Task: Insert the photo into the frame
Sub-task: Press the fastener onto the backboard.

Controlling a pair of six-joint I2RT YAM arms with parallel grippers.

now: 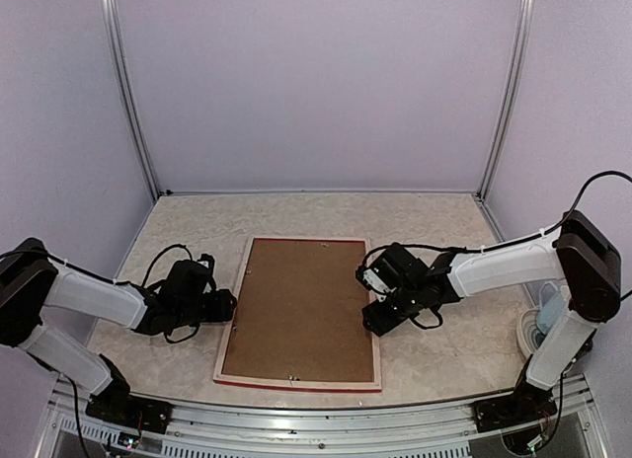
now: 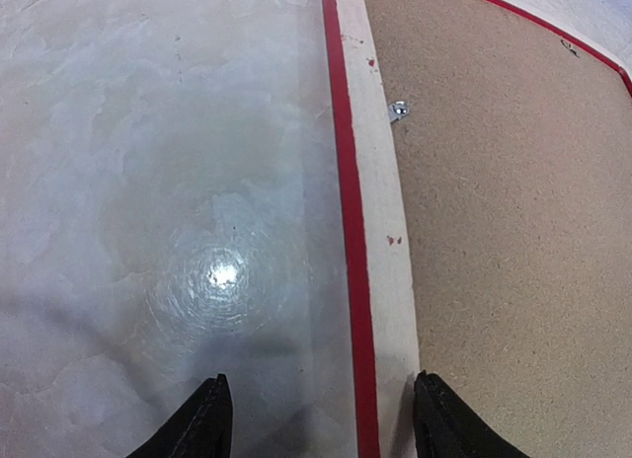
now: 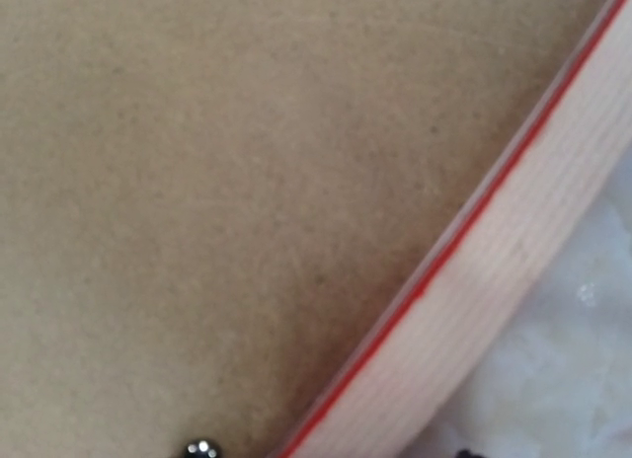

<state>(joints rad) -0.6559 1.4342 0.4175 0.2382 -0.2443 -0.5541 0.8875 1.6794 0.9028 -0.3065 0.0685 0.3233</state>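
left fingers (image 2: pixel 202 423) apart, holding nothing, straddling frame (image 2: pixel 380 231) left rail | frame lies back-up, flat on surface (image 1: pixel 434 221), brown backing board (image 1: pixel 301 305) set inside it | right fingers (image 1: pixel 383 315) at frame right rail, part open

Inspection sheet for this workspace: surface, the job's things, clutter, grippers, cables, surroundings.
Surface: pale marbled table, with a spot of glare in the left wrist view.
Job's things: frame lies flat, back side up, with a brown backing board in it; photo: nothing seen.
Clutter: pale round thing with a blue part beside the right arm, too hidden to name.
Grippers: left gripper open, its fingertips straddling the frame's left rail; right gripper at the frame's right rail, part open.
Cables: black cables loop along both arms.
Surroundings: lilac walls, metal corner posts.
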